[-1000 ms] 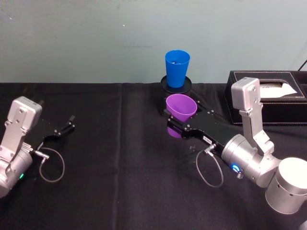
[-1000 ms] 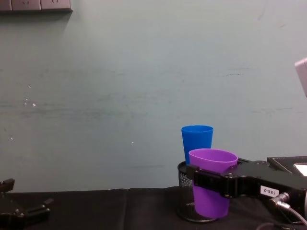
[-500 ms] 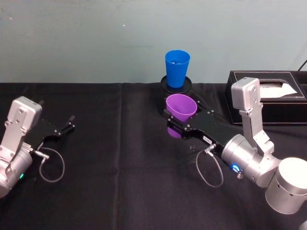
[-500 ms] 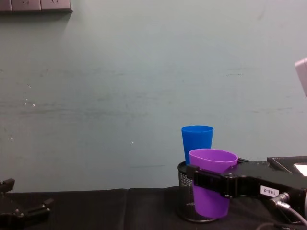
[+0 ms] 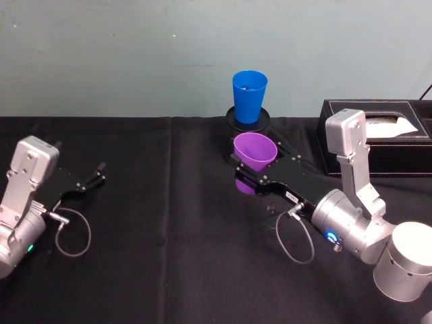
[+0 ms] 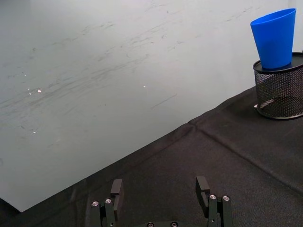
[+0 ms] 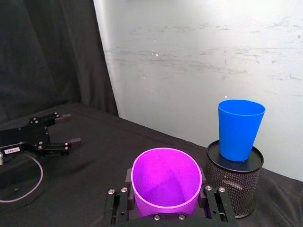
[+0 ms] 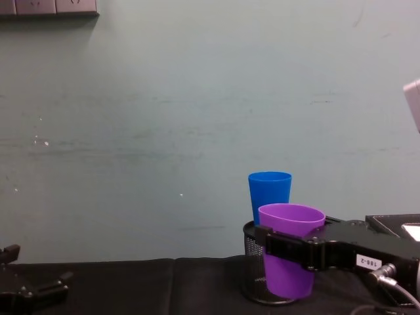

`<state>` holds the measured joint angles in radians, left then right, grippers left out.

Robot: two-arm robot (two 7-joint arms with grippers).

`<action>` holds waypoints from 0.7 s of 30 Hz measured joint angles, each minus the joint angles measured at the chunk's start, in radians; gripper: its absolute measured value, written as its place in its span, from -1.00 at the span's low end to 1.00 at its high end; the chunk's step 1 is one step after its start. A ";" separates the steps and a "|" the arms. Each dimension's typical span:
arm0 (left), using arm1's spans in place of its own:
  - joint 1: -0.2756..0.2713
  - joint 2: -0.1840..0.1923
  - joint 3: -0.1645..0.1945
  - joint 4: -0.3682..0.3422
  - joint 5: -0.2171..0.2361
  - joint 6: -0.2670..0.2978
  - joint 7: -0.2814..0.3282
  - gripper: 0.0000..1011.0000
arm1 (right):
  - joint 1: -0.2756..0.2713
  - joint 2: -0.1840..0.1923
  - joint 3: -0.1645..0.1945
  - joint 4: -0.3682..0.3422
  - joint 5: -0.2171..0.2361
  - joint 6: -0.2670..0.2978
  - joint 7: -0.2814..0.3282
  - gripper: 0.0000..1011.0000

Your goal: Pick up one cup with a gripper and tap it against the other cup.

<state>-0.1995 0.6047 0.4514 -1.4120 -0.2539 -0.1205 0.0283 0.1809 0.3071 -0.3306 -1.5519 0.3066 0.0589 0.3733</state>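
Purple cup (image 5: 255,150) in right pincer (image 5: 256,163)

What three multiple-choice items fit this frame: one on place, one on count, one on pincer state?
1. Where does the bright blue smooth plastic tumbler stand?
A) on the floor
B) on the black wire-mesh pot
C) on a wall shelf

2. How many plastic tumblers are there?
A) one
B) two
C) three

3. What is the state of the right pincer?
A) open, holding nothing
B) shut on the blue tumbler
C) shut on the purple smooth plastic tumbler

Answers:
1 B: the right wrist view shows its base on the pot's top.
2 B: one is blue and one is purple.
3 C: its jaws press the purple tumbler's two sides, just in front of the pot. The left pincer rests open far off to the left.
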 joint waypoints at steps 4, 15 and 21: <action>0.000 0.000 0.000 0.000 0.000 0.000 0.000 0.98 | 0.000 0.000 0.000 0.000 0.000 0.000 0.000 0.43; 0.000 0.000 0.000 0.000 0.000 0.000 0.000 0.98 | 0.000 0.000 0.000 0.000 0.000 0.000 0.000 0.43; 0.000 0.000 0.000 0.000 0.000 0.000 0.000 0.98 | 0.000 0.000 0.000 0.000 0.000 0.000 0.000 0.43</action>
<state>-0.1995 0.6047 0.4513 -1.4120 -0.2539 -0.1206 0.0283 0.1809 0.3071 -0.3306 -1.5520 0.3065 0.0589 0.3733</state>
